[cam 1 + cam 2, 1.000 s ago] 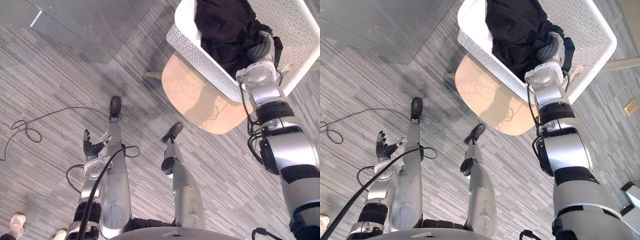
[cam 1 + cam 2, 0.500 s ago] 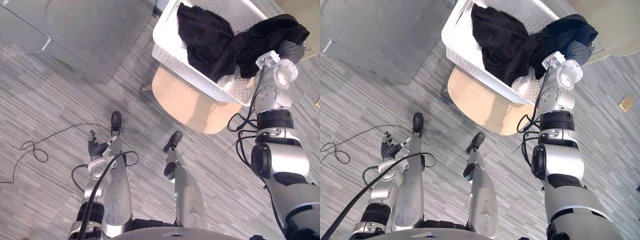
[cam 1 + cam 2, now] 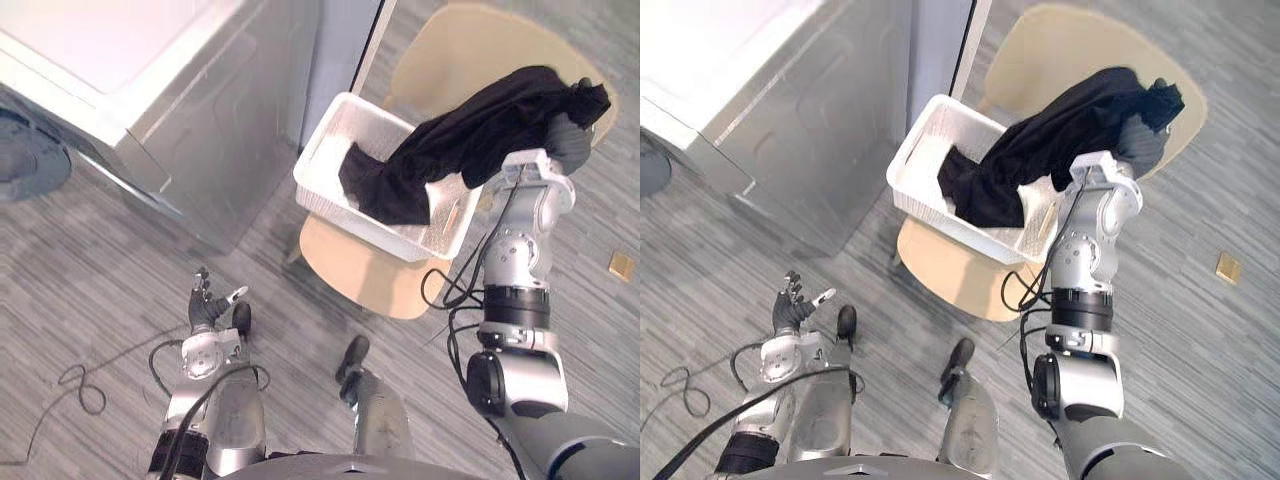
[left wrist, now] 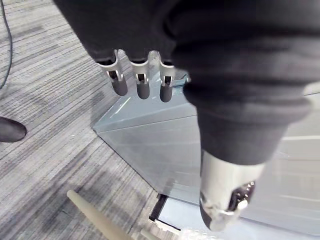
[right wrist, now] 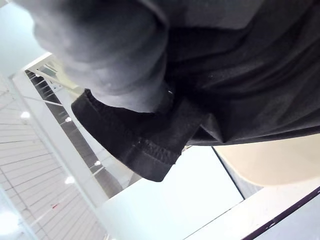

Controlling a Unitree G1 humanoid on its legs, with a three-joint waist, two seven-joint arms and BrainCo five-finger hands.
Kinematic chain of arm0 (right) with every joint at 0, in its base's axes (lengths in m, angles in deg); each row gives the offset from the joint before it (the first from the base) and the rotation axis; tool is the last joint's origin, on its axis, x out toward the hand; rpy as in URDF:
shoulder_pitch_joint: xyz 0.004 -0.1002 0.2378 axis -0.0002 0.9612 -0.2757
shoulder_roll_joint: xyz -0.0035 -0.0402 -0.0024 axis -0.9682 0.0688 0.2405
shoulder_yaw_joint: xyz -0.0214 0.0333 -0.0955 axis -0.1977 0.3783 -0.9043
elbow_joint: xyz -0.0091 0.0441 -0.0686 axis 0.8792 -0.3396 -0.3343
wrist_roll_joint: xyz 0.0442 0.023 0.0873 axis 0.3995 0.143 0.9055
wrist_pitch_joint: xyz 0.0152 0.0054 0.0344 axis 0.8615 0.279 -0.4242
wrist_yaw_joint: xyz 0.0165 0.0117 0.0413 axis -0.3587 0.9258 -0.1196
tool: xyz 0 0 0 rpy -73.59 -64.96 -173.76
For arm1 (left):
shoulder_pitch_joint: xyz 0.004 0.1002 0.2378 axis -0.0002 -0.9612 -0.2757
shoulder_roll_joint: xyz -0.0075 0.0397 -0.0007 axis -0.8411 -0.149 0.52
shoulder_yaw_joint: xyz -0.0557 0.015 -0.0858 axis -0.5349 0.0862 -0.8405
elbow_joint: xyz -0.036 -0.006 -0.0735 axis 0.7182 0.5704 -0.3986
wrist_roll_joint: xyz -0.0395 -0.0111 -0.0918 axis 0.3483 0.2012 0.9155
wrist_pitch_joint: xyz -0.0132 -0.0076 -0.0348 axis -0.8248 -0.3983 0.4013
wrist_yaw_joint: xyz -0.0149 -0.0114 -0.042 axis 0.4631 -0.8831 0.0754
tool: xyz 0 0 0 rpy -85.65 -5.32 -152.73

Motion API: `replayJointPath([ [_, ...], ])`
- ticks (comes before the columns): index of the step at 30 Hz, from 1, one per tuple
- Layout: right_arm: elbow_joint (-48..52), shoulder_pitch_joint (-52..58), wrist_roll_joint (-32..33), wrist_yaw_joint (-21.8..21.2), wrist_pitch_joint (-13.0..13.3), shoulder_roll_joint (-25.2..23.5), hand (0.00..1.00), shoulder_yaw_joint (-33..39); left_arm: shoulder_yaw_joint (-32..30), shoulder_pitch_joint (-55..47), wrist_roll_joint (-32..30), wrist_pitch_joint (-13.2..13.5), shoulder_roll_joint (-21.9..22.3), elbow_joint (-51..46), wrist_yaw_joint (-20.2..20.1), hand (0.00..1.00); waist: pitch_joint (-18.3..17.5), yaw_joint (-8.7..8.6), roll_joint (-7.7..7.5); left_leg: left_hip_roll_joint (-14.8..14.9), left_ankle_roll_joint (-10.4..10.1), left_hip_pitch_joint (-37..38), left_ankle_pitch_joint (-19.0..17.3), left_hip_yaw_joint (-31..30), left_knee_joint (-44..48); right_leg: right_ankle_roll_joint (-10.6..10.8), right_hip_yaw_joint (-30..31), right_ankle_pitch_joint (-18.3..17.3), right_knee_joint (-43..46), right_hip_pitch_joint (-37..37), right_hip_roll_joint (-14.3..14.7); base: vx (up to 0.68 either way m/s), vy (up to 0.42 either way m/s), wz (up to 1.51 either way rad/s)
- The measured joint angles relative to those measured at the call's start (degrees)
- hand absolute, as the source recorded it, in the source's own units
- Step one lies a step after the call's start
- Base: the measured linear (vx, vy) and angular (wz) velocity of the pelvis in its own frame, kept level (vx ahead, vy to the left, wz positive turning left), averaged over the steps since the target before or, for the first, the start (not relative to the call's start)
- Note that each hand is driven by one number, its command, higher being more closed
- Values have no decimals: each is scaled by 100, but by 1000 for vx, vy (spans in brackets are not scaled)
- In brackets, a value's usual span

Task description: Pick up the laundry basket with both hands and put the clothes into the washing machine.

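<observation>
- Laundry basket (image 3: 345, 212): white, perforated, sitting on a beige round seat (image 3: 350, 268); neither hand touches it
- Black garment (image 3: 480, 130): one end lies inside the basket, the rest stretches up and out over the far rim to the right hand (image 3: 568, 142), which is raised above and beyond the basket
- Right hand, state: draped in the cloth; whether it is closed on the garment cannot be told from either eye view
- Right wrist view: dark cover and a black hem (image 5: 150, 155) pressed close against it, with a beige curved edge (image 5: 270, 160) past the cloth; the grasp itself is hidden here too
- Left hand (image 3: 205, 308): low at the robot's left side above the grey striped carpet (image 3: 90, 290), well apart from the basket, holding nothing
- Left wrist view: its fingers (image 4: 142, 87) hang straight in a row, thumb apart and relaxed, nothing between them; a grey panel (image 4: 150, 145) lies past them
- Washing machine (image 3: 190, 110): white top, grey sides, just beside the basket on the robot's left
- Second beige round surface (image 3: 460, 45): beyond the basket, partly under the hanging garment
</observation>
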Motion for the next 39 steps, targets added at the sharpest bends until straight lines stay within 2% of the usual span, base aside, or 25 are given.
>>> replayJointPath([
  [3, 99, 106, 100, -88, -23, -73, 100, -1, -43, -146, 3, -96, 98, -52, -117, 0, -282, -127, 131, -18, -5, 236, -66, 20, -28, 53, -91, 40, -287, 375, 18, 64, -21, 2],
  [10, 641, 310, 201, -286, -51, -140, 100, -105, -54, -268, 0, -160, 226, -586, -132, 0, -1056, -260, 159, -91, -11, 649, -228, 213, -29, 143, 41, 180, -658, 806, 15, 73, -3, -10],
  [12, 670, 281, 197, -331, -52, -113, 100, -161, -57, -200, -8, -160, 225, -724, -127, 0, -1061, -321, 164, -92, -20, 805, -241, 247, -15, 154, 45, 189, -713, 980, 17, 48, -1, -8],
  [18, 609, -45, 204, -394, -125, 227, 100, -585, 8, 255, -58, -150, 151, -937, -143, 0, -1472, -478, 223, -96, -19, 1126, -381, 552, -47, 170, 322, 302, -1013, 1195, 66, -2, 12, -23],
  [20, 514, -298, 204, -501, -163, 296, 100, -708, 119, 457, -55, -138, 39, -936, -172, 0, -1494, -542, 238, -84, -19, 1231, -381, 645, -48, 166, 376, 372, -1105, 1280, 89, -7, 5, -22],
  [25, 342, -436, 206, -625, -234, 443, 100, -914, 483, 976, -46, -87, -67, -902, -534, 0, -1651, -675, 252, -79, -25, 1349, -390, 747, -53, 144, 502, 441, -1222, 1358, 119, -15, 6, -12],
  [28, 264, -436, 215, -740, -322, 440, 100, -1121, 745, 1504, -47, -80, -262, -482, -660, 0, -1682, -758, 293, -73, -61, 1385, -451, 829, -54, 135, 597, 467, -1254, 1342, 133, -29, 5, -14],
  [33, 181, -432, 259, -851, -446, 361, 100, -1604, 1449, 2559, 223, -79, -512, 378, -790, 0, -1790, -891, 221, 126, -136, 1305, -451, 997, -55, 53, 871, 582, -1380, 1146, 367, -8, -31, -27],
  [37, 185, -400, 259, -952, -460, 210, 100, -1803, 1703, 3063, 483, -81, -519, 548, -867, 0, -1816, -942, 190, 226, -169, 1293, -457, 1134, -54, 19, 988, 639, -1448, 1063, 488, 20, -38, -19],
  [39, 197, -308, 259, -976, -546, 184, 100, -1862, 1836, 3343, 643, -80, -513, 641, -872, 0, -1843, -965, 148, 251, -178, 1266, -455, 1154, -53, -1, 995, 702, -1482, 1037, 517, 28, -27, -13],
])
